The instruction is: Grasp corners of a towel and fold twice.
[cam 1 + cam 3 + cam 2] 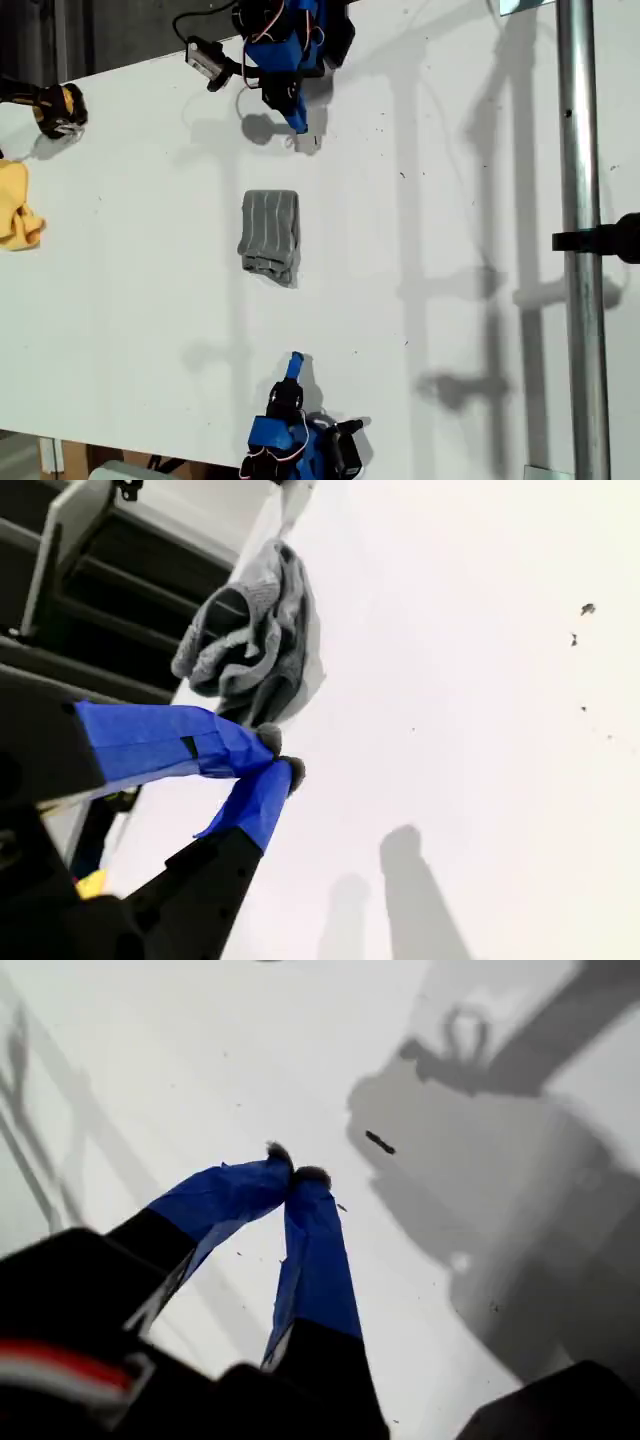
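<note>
The grey striped soft towel (pixel 270 236) lies folded mid-counter (pixel 130 320), between my arms. My first pincer (pixel 295 1174) and second pincer (pixel 278 756) are both pressed together, empty. A careless nudge could undo the folds.

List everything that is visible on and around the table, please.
towel: one, grey, folded, middle of the table.
yellow cloth: one, yellow, exterior view's left edge.
small object: one, black and yellow, exterior view's upper left; kind unclear.
pole: one, metal grey, exterior view's right.
table: one, white.
arms: two, blue and black, exterior view's top and bottom edges.
my first tool: blue, shut, empty.
my second tool: blue, shut, empty.
</note>
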Available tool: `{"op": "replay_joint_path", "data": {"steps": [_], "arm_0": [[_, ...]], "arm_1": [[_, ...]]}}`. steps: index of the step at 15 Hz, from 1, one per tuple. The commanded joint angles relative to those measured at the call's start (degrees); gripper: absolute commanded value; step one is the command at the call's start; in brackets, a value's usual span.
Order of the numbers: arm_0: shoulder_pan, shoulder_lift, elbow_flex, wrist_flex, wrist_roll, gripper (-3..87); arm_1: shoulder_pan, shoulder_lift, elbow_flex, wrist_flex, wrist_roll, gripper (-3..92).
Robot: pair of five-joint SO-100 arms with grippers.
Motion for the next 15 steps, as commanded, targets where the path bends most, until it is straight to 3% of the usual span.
{"op": "replay_joint_path", "data": {"steps": [1, 2, 4, 15], "arm_0": [[-1.32, 0.35, 0.35, 4.22, -9.23, -0.7], [-2.81, -0.09, 0.35, 10.37, -13.62, -0.5], [-2.29, 0.18, 0.35, 10.11, 9.32, -0.6], [-2.55, 0.18, 0.35, 10.02, 8.70, -0.5]], "arm_1": [[-1.05, 0.26, -0.18, 0.35, 1.49, 6.2], [-2.72, 0.26, -0.44, 0.44, 1.41, 10.0], [-4.04, 0.26, -0.53, 1.14, -1.93, 10.0], [-4.22, 0.26, -0.53, 1.14, -1.93, 10.0]]}}
